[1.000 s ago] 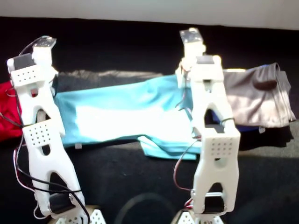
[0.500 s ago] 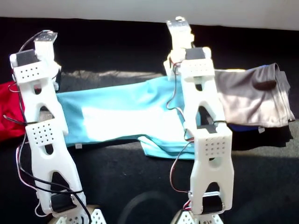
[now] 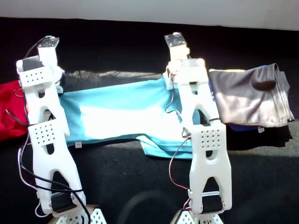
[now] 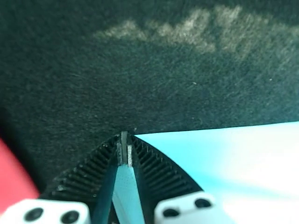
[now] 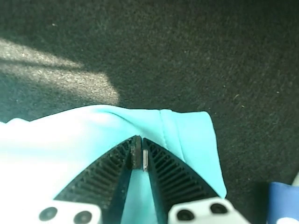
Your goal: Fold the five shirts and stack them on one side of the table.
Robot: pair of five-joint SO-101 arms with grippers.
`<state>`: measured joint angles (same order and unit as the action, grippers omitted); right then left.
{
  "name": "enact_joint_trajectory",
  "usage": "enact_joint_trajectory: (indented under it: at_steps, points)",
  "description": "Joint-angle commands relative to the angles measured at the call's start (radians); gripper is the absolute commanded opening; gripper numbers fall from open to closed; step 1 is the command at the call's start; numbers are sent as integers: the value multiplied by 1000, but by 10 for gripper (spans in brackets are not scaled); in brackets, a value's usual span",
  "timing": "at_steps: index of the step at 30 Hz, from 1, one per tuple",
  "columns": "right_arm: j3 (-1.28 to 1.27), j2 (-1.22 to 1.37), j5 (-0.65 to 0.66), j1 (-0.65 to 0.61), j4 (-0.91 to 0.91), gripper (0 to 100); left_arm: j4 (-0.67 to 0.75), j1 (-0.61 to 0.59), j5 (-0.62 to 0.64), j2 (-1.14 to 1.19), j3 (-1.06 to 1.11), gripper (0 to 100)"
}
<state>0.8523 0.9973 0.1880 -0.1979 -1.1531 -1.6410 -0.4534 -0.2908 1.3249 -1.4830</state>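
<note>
The black table [image 3: 117, 42] is unchanged. What has moved is the blue shirt [image 3: 117, 114]: over the last second its 3 o'clock end has slid toward 9 o'clock, baring more of the grey folded stack [image 3: 250, 95] at 3 o'clock, while the red shirt [image 3: 8, 109] at 9 o'clock stays put. I read this as drawing the shirt in for a fold that is not yet made. It lies mid-table with its long axis running 9 to 3 o'clock and a flap poking toward 5; I cannot tell which end is the collar. My left gripper [image 4: 124, 149] and right gripper [image 5: 138, 156] are both pinched tight on its 12 o'clock edge, one near each end.
</note>
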Motion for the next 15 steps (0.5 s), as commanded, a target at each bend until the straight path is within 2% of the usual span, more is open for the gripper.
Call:
enact_joint_trajectory:
  at_steps: [1,6,15]
  points:
    - [39,-8,-5,47,5,26,14,-54,2,-1,-27,9]
    - [104,-44,-8,56,-50,26,-9,-48,2,-56,-28,9]
    - [387,-116,-5,42,-309,26,-123,35,6,-314,-21,9]
